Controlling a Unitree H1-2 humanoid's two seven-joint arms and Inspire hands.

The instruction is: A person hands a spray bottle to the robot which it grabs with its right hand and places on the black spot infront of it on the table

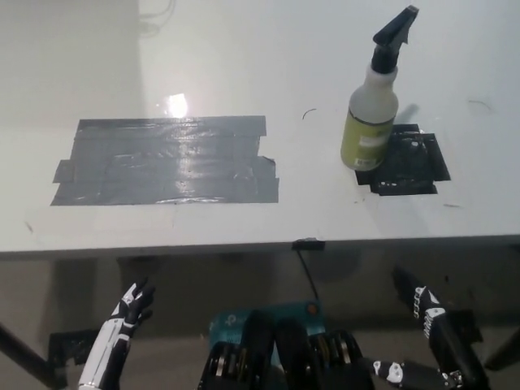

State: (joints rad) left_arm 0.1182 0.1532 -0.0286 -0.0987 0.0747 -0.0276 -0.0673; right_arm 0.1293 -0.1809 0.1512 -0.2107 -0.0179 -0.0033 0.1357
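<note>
White laminate covers the desk (pixel 244 65), broad and smooth, so things set on it may slide easily. On its left half lies a large patch of grey tape (pixel 166 160), shiny, flat and well apart from the work. On the right sits the smaller black spot (pixel 408 163), wrinkled tape by the look of it. The spray bottle (pixel 370 120) stands upright at the spot's far-left corner, its base partly on the black and partly on bare desk. It looks like stiff, slick plastic, fairly light with yellowish liquid low inside, and top-heavy under the black trigger head (pixel 392 31); the narrow neck or the labelled body seems the safest place to hold. Nothing crowds it. Below the near edge, the right hand (pixel 424 307) hangs with fingers spread, holding nothing; the left hand (pixel 132 306) rests likewise, fingers apart.
</note>
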